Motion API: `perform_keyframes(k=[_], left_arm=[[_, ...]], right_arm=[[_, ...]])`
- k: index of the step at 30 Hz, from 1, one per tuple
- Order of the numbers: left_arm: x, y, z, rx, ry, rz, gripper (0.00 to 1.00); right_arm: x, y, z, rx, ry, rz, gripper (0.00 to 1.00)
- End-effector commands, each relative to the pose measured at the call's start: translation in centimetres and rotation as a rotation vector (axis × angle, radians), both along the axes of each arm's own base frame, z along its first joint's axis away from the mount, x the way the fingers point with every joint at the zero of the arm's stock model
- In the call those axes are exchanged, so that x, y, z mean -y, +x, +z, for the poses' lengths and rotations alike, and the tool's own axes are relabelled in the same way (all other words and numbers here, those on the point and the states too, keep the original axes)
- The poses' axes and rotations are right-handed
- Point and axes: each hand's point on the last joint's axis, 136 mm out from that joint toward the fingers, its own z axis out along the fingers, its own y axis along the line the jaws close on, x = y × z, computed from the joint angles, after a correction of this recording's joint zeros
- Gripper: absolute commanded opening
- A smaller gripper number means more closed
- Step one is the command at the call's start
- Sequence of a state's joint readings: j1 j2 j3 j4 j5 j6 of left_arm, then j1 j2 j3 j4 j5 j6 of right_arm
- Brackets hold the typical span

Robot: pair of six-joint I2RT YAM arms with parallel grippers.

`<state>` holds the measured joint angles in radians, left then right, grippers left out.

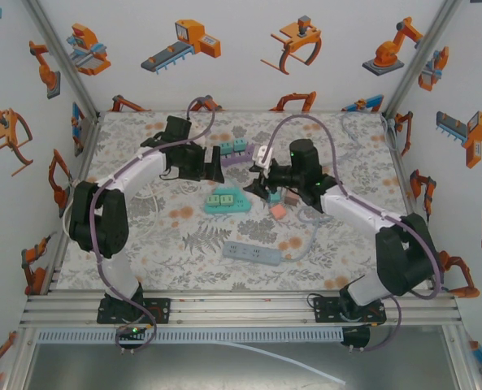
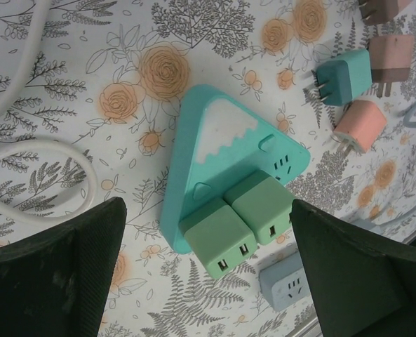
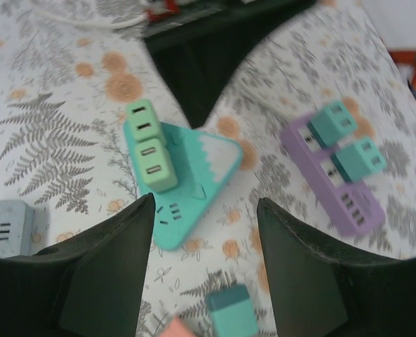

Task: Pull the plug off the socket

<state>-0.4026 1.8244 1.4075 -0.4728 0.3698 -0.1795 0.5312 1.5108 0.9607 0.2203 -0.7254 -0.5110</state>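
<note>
The teal socket is lying flat beneath the left gripper, with two green plugs seated along one edge. The left gripper and the right gripper are both hovering with jaws apart, empty. The plugs are appearing light, rigid and smooth: grip one across its flat sides while bracing the socket.

Near the middle of the table, the socket block, lying flat, with two plugs seated side by side on it. Behind it, toward the far wall, a longer socket strip carrying two further plugs. Just right of the block, several loose plugs. In front, closer to the arm bases and apart, a power strip.
</note>
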Motion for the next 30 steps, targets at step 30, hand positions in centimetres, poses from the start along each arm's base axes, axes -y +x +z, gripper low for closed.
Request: perform_keyframes(k=[30], left_arm=[[-0.2,-0.9,-6.2,-0.179,0.161,-0.066,0.92]], right_arm=[[-7.2,-0.6,-10.8,0.101,-0.179,0.251,0.32]])
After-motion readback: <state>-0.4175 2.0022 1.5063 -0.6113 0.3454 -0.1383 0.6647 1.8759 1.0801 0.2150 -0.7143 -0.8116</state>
